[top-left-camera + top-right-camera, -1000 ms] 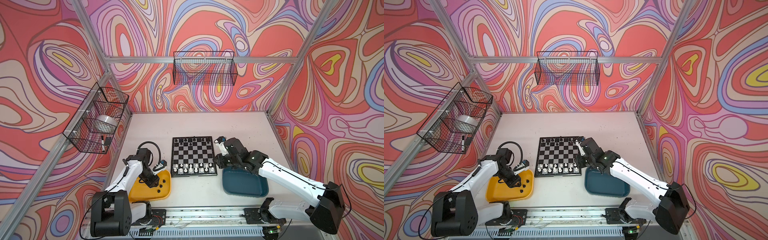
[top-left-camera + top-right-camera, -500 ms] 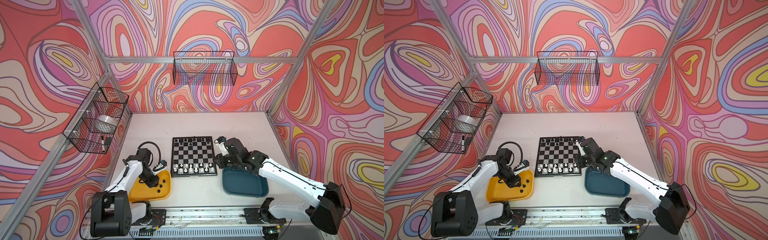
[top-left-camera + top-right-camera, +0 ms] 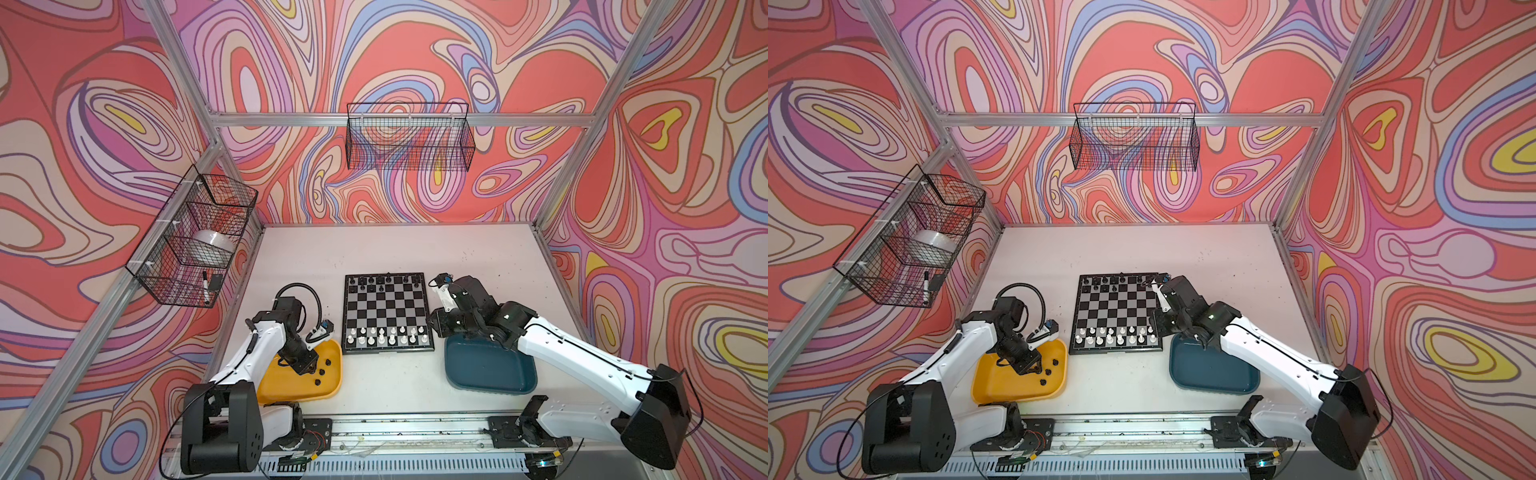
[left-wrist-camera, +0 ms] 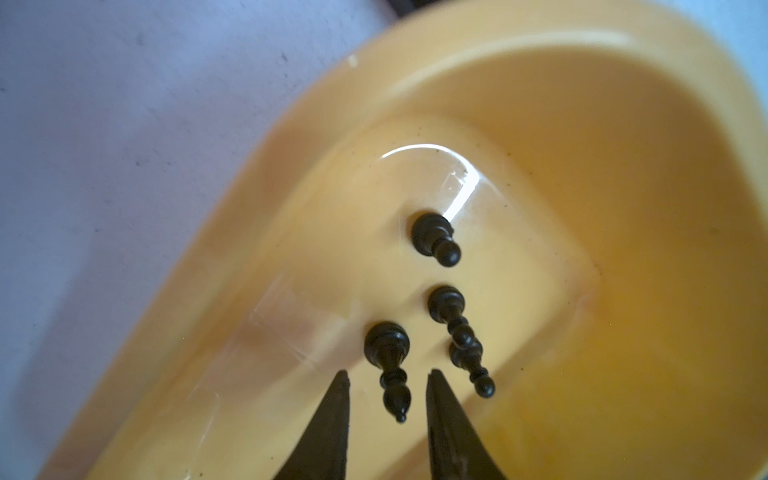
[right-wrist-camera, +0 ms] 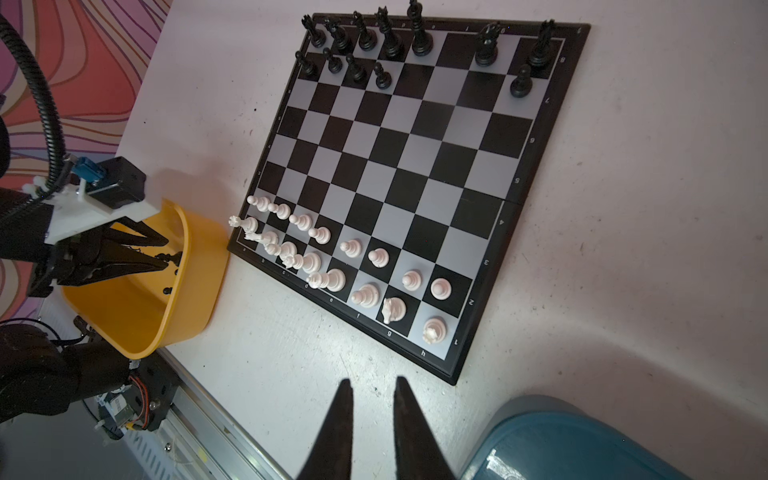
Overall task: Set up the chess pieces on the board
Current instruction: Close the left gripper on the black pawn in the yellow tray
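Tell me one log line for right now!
left gripper: open, tips flanking black piece in yellow tray | right gripper: open, empty, near board

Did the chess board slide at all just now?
No. The board lies in the same spot as before, with the same gaps to the yellow tray and the teal tray beside it.

Yellow tray [image 4: 623,166] looks like smooth glossy plastic, and the black chess pieces [image 4: 434,239] in it are shiny too. Tabletop [image 3: 386,249] at 12 o'clock of the board [image 3: 386,307] is matt and speckled.
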Controlling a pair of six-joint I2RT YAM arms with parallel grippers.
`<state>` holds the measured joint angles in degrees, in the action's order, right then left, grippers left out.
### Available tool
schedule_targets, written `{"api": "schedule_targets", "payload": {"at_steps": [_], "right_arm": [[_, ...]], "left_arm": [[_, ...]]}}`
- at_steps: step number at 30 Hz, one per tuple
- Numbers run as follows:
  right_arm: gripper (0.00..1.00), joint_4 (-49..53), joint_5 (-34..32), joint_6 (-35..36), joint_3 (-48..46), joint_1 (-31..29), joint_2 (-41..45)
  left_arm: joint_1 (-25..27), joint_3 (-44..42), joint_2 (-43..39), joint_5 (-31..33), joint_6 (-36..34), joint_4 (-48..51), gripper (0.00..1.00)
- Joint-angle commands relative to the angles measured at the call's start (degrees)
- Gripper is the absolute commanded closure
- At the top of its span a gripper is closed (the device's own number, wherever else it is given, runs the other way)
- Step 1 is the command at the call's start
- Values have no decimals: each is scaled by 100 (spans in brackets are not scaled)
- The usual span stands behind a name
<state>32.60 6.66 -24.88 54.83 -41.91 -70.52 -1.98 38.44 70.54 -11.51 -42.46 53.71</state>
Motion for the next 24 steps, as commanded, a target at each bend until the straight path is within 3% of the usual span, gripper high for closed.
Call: {"api": "schedule_targets", "payload": {"at_steps": [1,11,18,24], "right_arm": [[82,-5,-39,18,-52,25,39],[82,51,-68,50,-16,30,74],[82,14,-63,25,-60,25,78],[82,39,-60,31,-51,25,90]], "left_arm": [[-25,-90,18,18,-141,-10,68],[-18,-78,110,17,-127,-54,75],[-16,-90,47,70,-118,-33,88],[-18,-26,-60,79,-100,74,90]]}}
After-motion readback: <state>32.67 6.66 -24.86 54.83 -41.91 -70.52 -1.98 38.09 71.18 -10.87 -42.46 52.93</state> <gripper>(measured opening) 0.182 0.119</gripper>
